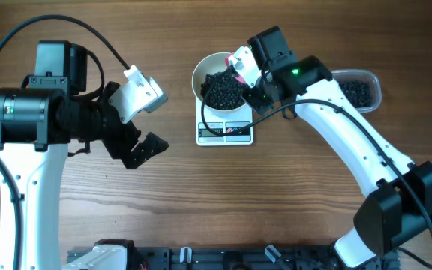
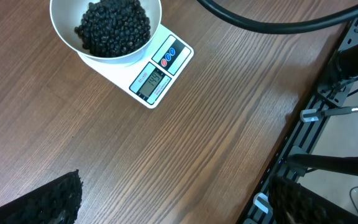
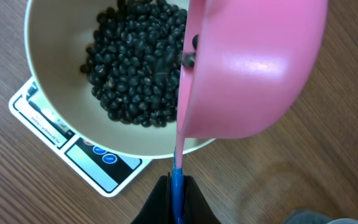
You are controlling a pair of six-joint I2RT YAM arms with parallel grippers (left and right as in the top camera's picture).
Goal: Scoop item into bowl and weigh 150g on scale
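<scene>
right gripper [image 3: 176,186] clamped on pink scoop [image 3: 253,68] — tipped over white bowl [image 3: 48,81] of black beads [image 3: 135,68] on scale [image 3: 92,163]; left gripper [image 1: 152,120] jaws wide open.

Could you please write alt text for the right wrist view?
A pink scoop, gripped by its handle in the shut right end effector, tilts above the rim of a white bowl of small black beads. The bowl sits on a white scale on a wooden table.
</scene>
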